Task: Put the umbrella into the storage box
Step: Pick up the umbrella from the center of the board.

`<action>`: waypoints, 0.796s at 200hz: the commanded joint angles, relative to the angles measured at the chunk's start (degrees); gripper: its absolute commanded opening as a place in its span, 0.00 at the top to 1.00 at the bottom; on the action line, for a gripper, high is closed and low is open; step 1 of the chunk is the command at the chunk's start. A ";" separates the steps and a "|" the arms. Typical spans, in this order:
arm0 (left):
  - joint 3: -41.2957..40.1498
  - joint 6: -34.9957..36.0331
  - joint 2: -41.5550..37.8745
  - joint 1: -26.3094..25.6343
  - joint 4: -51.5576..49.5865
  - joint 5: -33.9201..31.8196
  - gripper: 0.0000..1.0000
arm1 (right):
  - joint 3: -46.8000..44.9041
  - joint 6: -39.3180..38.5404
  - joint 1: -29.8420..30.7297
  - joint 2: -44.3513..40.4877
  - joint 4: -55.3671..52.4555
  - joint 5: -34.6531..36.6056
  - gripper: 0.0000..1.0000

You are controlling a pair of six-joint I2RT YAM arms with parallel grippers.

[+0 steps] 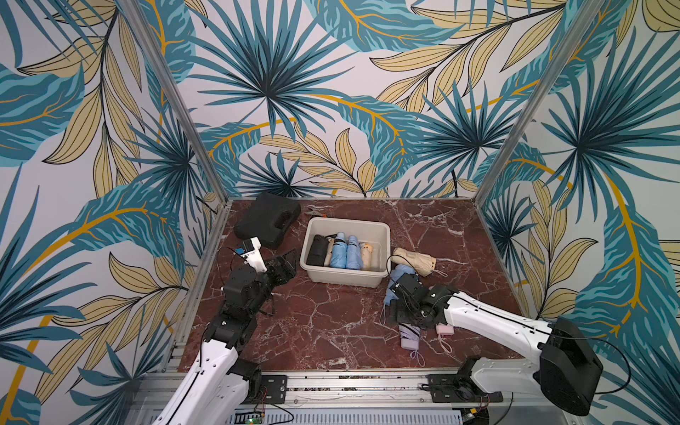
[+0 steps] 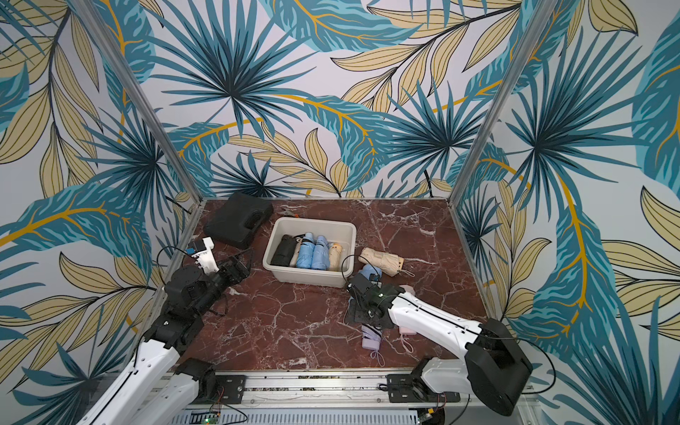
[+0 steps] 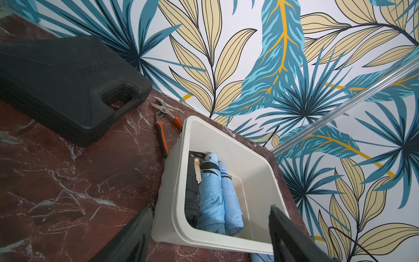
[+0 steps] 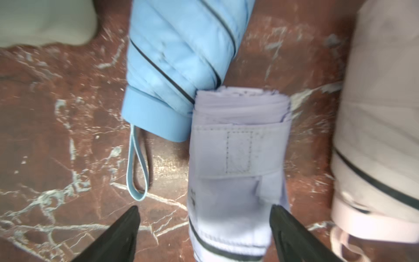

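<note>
The lilac umbrella (image 4: 238,158) lies folded and strapped on the table (image 1: 331,323), outside the box (image 1: 346,277), nearer the front edge and to the box's right. The right gripper (image 4: 204,206) hangs over it with its jaws apart. In the right wrist view the umbrella's lower part sits between the 2 fingers (image 4: 118,233): 1 finger is close to its edge and bare table shows between the umbrella and the other, so nothing is clamped. In both top views the gripper body hides the umbrella's upper half, leaving only the handle end (image 1: 410,336) and its cord in sight.

A blue umbrella (image 4: 181,56) touches the lilac one's top end with its handle. A pink umbrella (image 4: 374,113) lies just beside, on the other side. A beige umbrella (image 1: 414,261) lies farther back, near the box's right wall.

Inside the box, folded umbrellas lie side by side: 1 black, 1 beige, 2 blue, 1 cream.

The left gripper (image 3: 210,208) hovers left of the box, jaws apart and holding nothing. A black case (image 1: 266,219) sits at the back left, and pliers (image 3: 162,122) lie between it and the box.
</note>
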 commanded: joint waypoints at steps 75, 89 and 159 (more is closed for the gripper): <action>-0.40 0.56 -0.98 0.36 -0.06 -0.47 0.16 | -1.57 0.26 -1.42 6.70 4.67 -1.51 0.01; -0.55 0.65 -1.53 0.34 -0.45 -0.68 0.16 | -2.67 0.81 -1.46 7.73 6.11 -1.82 0.01; -0.42 0.93 -1.28 0.36 0.24 -0.23 0.16 | -4.39 2.49 -1.87 10.72 10.28 -2.74 0.10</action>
